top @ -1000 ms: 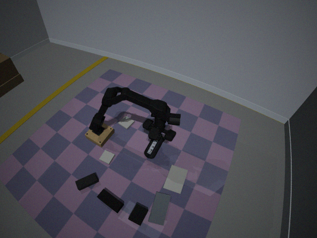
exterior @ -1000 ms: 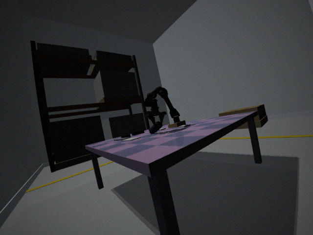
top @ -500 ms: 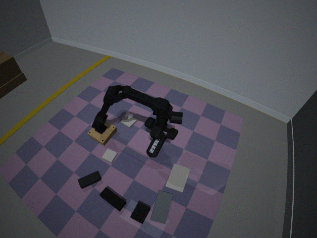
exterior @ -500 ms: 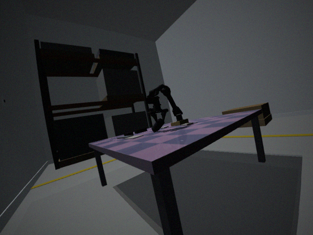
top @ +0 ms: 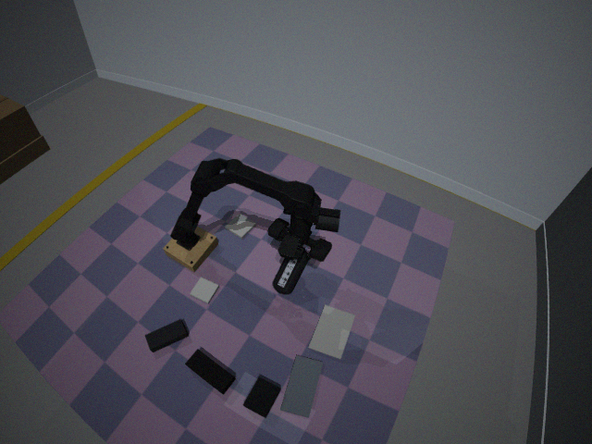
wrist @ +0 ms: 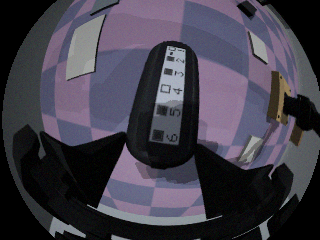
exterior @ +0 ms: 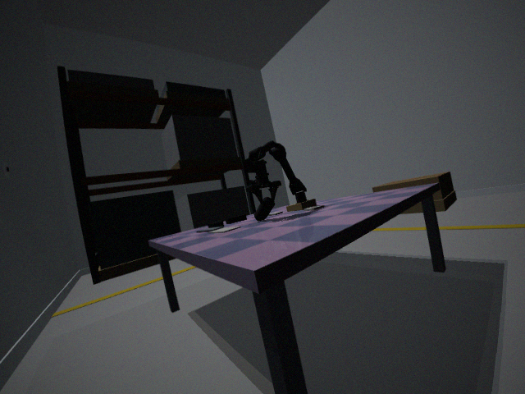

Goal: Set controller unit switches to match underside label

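The dark grey controller unit (top: 282, 288) (exterior: 263, 209) (wrist: 142, 100) is pinched near one end and hangs tilted, its far end low over the bench. Its underside label (top: 288, 273) (wrist: 172, 90) faces the wrist camera. Squares 2, 3, 5 and 6 are filled and square 4 is empty. Square 1, at the far end, is small and foreshortened; it looks empty, but I cannot be sure. The rocker switches are hidden on the other side. My gripper (top: 297, 256) (exterior: 267, 201) (wrist: 162, 143) is shut on the unit, one finger on each long side.
Dark blocks (top: 166, 335) (top: 210, 370) (top: 262, 395), a grey plate (top: 302, 386) and a pale plate (top: 332, 331) (wrist: 86, 47) lie on the checkered bench. Smaller pale plates (top: 204, 289) (top: 240, 225) lie near the wooden arm base (top: 193, 255) (wrist: 278, 97).
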You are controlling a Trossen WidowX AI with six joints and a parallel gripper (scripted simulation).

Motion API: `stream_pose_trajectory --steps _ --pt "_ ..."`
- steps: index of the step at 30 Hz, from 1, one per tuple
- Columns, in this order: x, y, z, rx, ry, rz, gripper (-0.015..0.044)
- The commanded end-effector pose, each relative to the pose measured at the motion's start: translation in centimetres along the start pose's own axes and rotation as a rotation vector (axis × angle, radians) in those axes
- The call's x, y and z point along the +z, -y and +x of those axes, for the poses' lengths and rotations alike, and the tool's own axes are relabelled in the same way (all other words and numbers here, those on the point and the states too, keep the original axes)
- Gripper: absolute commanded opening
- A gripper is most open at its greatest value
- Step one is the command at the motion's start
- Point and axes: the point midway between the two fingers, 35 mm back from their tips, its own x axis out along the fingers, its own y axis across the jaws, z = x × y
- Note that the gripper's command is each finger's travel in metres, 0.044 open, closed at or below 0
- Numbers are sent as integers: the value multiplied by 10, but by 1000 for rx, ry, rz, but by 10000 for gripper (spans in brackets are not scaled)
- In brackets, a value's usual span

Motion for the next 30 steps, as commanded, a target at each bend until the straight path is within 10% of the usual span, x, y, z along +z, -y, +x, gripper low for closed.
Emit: stream_pose_trajectory --steps 1,30 --pt "6 -1 -2 -2 6 3 336" --pt "25 -1 -16 -2 8 3 336"
